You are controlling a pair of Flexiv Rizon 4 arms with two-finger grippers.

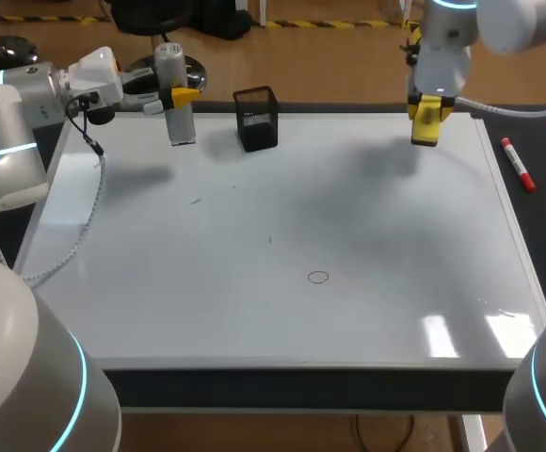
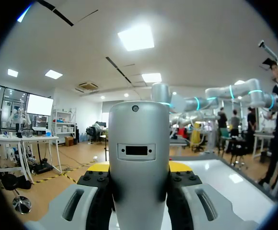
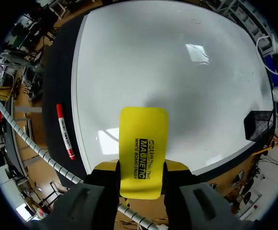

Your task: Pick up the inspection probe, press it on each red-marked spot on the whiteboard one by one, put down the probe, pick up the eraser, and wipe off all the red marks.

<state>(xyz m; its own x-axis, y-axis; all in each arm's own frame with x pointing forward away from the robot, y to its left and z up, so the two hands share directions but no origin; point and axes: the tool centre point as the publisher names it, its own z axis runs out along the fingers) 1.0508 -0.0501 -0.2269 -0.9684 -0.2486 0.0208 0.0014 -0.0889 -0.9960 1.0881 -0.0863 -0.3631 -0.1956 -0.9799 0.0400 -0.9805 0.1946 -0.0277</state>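
Right claw (image 3: 141, 168) clamps eraser (image 3: 143, 141); left claw (image 2: 139, 168) clamps probe (image 2: 138, 124).

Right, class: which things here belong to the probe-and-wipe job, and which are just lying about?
Job: inspection probe, held in the left gripper; eraser, held in the right gripper; whiteboard.
Lying about: black mesh holder at the whiteboard's far edge; red marker beside the whiteboard.

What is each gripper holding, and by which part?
Left gripper clamps the probe around mid-body. Right gripper clamps the eraser by the sides of its near end.
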